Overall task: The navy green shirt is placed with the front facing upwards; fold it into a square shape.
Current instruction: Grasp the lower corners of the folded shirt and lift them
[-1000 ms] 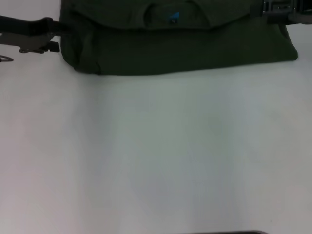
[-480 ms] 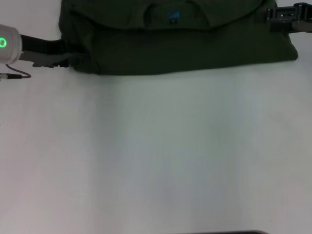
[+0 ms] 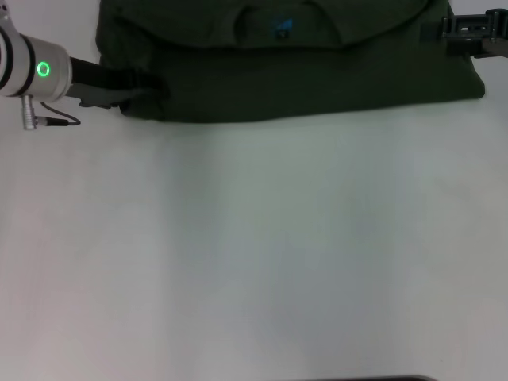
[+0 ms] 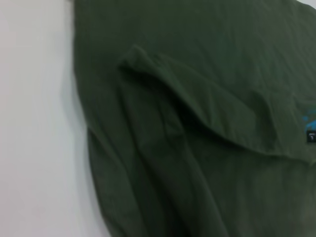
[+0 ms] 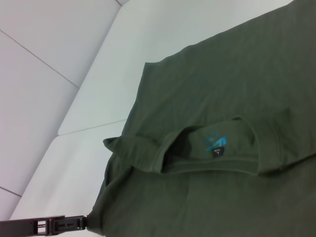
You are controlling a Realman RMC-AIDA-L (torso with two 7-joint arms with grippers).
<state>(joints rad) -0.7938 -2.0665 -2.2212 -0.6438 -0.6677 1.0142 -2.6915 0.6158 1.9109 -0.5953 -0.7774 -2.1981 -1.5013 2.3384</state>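
We find the navy green shirt (image 3: 302, 75) lying along the top of the head view, stretching from near the upper left across to the upper right, on the white bench (image 3: 254, 254). It is a broad spread of cloth that runs on past the view's top edge: the collar with its black neck tag (image 3: 281, 32) and blue mark faces up at the top centre, and a flap of cloth curves over the layer beneath it. No chest lettering shows, so we judge that the front is now turned inward or hidden under the folds.

The left tool (image 3: 131, 83) sits at the upper left of the head view, its dark tip right at the shirt's left end, seemingly touching the cloth. We cannot tell whether it is apart or clamped on the fabric. The right tool (image 3: 468, 32) is at the upper right edge of that view, over the shirt's right end, and its state is equally unclear to us.

By our reading, the lengthwise folding is not yet done, and the shirt is also deep, reaching well beyond the collar, so it is not yet a square. At least 1 more fold, bringing the ends toward the middle, looks to be left. The left end also appears rumpled in the left wrist view.
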